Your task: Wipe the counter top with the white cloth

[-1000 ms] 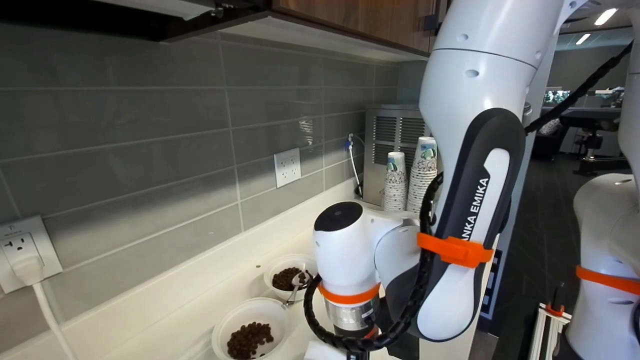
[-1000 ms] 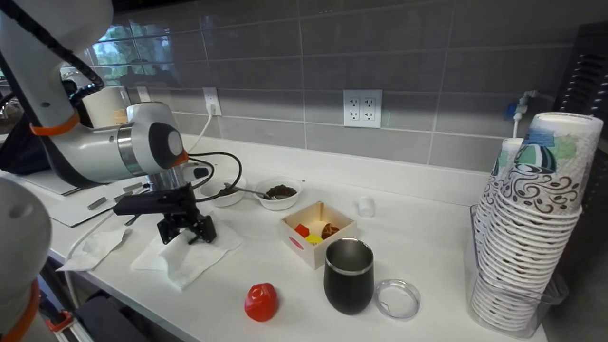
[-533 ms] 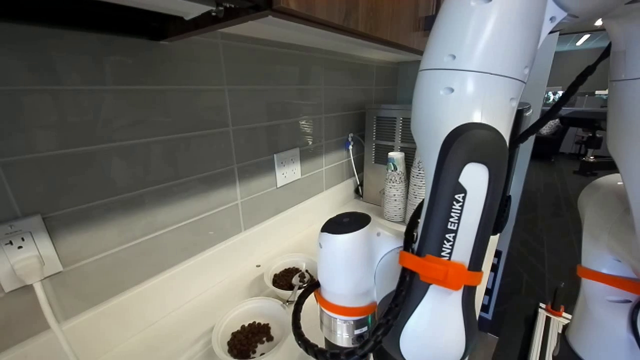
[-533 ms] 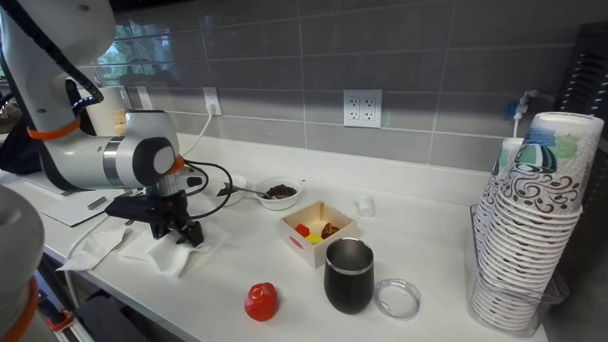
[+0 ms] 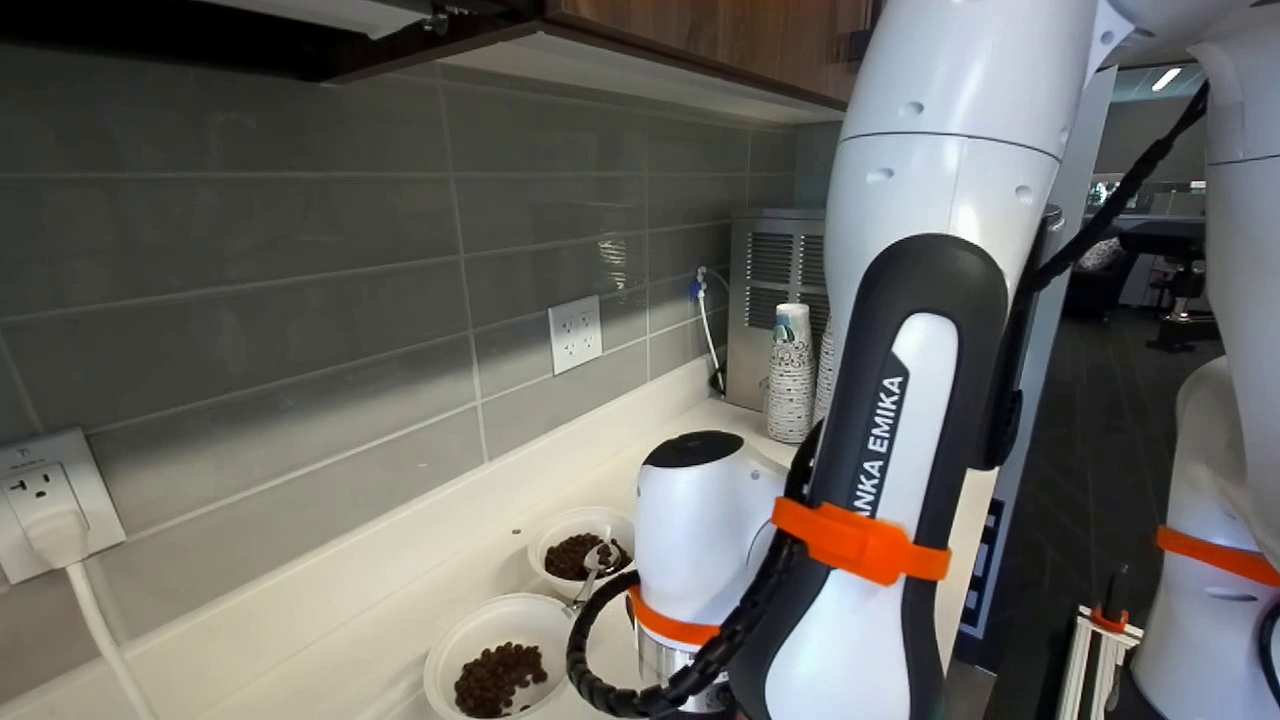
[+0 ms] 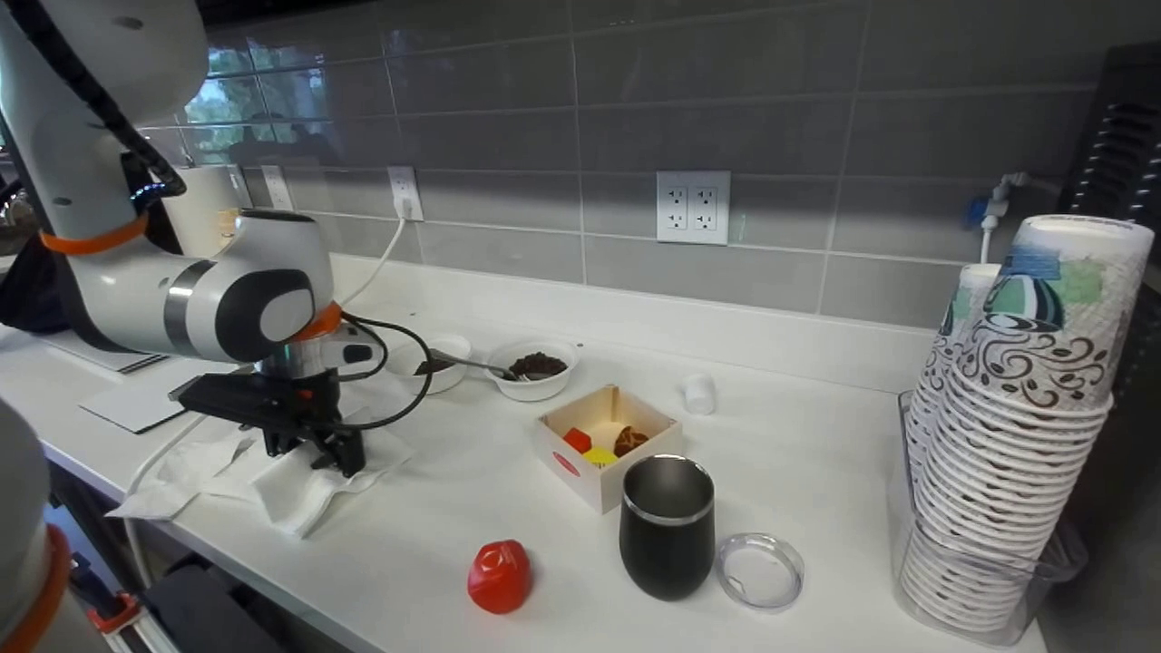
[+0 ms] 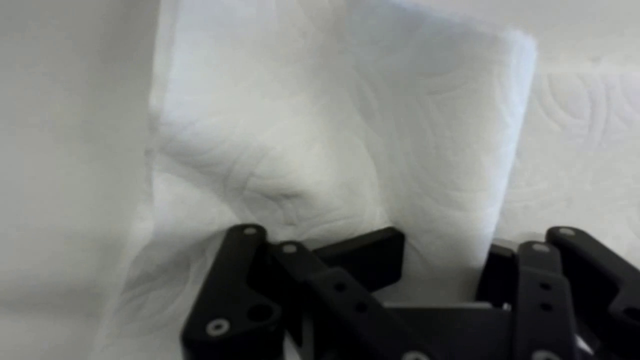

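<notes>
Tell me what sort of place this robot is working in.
Probably a kitchenette, perhaps an office's: a wood-grain cabinet hangs above the counter top, where stacks of disposable cups stand.

White swirl-patterned cloth (image 7: 310, 130), black claw (image 7: 441, 265)

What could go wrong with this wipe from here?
The gripper is shut with a fold of the white cloth between its jaws, but the cloth may slip free. In both exterior views, the black cable loop shows close to the spoon; a swing that way might snag it. The cloth also appears to meet a second white sheet near the counter top's front edge; that sheet could get dragged off.
</notes>
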